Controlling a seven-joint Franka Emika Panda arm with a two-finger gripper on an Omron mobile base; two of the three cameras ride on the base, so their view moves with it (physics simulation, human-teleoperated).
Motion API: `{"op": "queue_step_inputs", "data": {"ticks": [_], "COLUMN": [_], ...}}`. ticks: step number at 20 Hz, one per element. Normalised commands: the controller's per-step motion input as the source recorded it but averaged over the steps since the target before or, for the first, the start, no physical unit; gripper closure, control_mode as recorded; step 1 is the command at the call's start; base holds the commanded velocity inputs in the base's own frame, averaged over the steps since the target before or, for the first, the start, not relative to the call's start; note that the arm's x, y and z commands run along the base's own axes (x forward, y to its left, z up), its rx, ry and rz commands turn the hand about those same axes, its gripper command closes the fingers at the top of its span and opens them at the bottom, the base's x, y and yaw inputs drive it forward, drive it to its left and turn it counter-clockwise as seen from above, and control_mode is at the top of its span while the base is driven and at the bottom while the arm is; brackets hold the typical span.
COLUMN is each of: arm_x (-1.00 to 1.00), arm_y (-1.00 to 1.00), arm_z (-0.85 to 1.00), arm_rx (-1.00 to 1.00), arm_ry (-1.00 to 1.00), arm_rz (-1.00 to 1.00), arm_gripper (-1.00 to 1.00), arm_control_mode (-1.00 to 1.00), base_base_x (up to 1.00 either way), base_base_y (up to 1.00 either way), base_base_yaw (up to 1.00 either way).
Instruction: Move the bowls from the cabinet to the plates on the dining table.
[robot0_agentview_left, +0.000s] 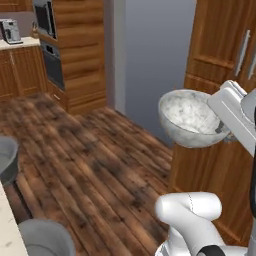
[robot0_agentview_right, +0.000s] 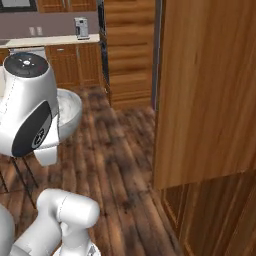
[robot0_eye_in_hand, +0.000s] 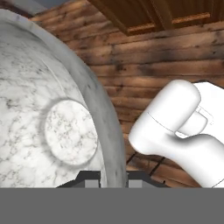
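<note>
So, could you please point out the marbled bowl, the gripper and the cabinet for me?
marbled bowl (robot0_agentview_left: 187, 116): left base view, inner wall.
gripper (robot0_eye_in_hand: 113, 178): hand view, between its fingertips at the bowl's rim.
cabinet (robot0_agentview_right: 205, 90): right base view, door panel.

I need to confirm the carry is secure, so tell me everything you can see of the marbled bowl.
The marbled bowl is deep, round and grey-white, stone-like, with a flat circular base disc inside. It looks empty. It hangs in the air above the wooden floor, tilted, its opening facing mostly up in the left base view, beside the brown cabinet. The tool pinches its rim, one fingertip on each side of the wall. Nothing else touches it.
</note>
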Motion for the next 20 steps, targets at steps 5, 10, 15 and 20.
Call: {"op": "queue_step_inputs", "data": {"ticks": [5,10,15,20], "arm_x": [0.0,0.0,0.0,0.0], "arm_y": [0.0,0.0,0.0,0.0], "arm_z": [0.0,0.0,0.0,0.0], "arm_rx": [0.0,0.0,0.0,0.0], "arm_ry": [0.0,0.0,0.0,0.0], "arm_rz": [0.0,0.0,0.0,0.0], "arm_gripper": [1.0,1.0,1.0,1.0], "arm_control_mode": [1.0,1.0,1.0,1.0], "base_base_x": [0.2,0.04,-0.07,-0.17], "base_base_y": [0.04,0.03,0.0,0.0], "base_base_yaw": [0.52,0.55,0.62,0.62]}}
